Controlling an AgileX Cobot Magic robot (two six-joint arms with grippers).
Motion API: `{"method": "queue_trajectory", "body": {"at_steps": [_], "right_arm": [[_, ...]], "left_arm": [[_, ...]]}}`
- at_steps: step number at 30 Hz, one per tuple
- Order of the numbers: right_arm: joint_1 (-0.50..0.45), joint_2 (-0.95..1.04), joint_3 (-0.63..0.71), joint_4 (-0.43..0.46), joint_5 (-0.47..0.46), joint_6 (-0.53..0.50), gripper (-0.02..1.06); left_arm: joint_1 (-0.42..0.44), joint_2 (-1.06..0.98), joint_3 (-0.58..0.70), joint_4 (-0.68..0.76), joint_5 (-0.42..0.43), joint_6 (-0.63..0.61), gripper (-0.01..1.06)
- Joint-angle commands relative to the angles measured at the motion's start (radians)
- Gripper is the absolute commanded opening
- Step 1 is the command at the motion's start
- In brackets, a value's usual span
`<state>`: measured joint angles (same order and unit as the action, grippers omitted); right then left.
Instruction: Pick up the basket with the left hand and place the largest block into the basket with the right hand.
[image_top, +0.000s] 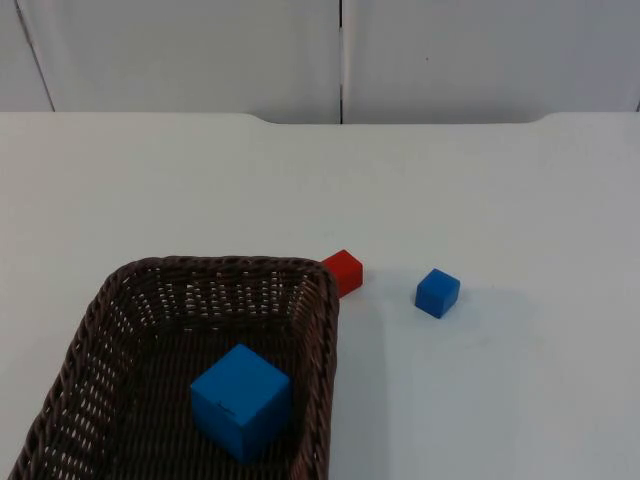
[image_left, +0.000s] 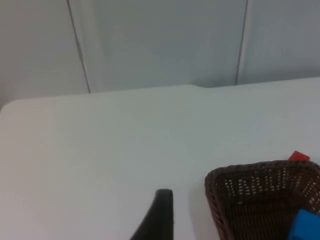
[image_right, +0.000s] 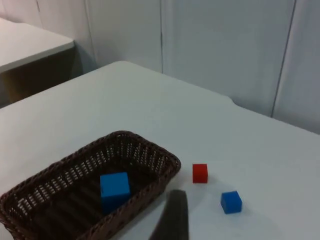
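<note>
Brown wicker basket (image_top: 120, 300) already holds the large blue cube (image_top: 240, 400), both grippers are empty, can't tell how far open either is, so re-grabbing risks tipping it.

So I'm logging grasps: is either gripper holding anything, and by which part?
Nothing is held. The basket sits on the table with the large blue block inside; the left fingertip is beside it, apart.

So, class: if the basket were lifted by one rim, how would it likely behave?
The basket looks woven, so it is probably light and a little flexible. The big blue block sits off-centre inside, so the basket may tip toward it. The block's flat faces suggest it would slide, not roll.
</note>
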<state>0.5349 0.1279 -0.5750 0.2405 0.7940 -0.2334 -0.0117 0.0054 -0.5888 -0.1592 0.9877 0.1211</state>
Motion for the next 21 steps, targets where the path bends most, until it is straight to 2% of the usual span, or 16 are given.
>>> {"method": "queue_trajectory", "body": {"at_steps": [1,5,10,14,21], "right_arm": [[-0.003,-0.032,0.002,-0.022,0.037,0.017,0.7],[-0.003,-0.083,0.002,-0.044,0.088,0.037,0.7],[-0.003,-0.128,0.002,-0.111,0.151,0.103,0.7],[-0.003,-0.128,0.002,-0.169,0.193,0.17,0.7],[-0.003,-0.128,0.036,-0.183,0.234,0.192,0.7]], "left_arm": [[0.002,-0.005,0.007,0.043,0.026,-0.023,0.84],[0.002,-0.005,0.026,0.077,0.084,-0.024,0.84],[0.002,-0.005,0.097,0.074,0.09,-0.031,0.84],[0.002,-0.005,0.093,0.096,0.088,-0.043,0.84],[0.002,-0.005,0.093,0.105,0.088,-0.043,0.84]]}}
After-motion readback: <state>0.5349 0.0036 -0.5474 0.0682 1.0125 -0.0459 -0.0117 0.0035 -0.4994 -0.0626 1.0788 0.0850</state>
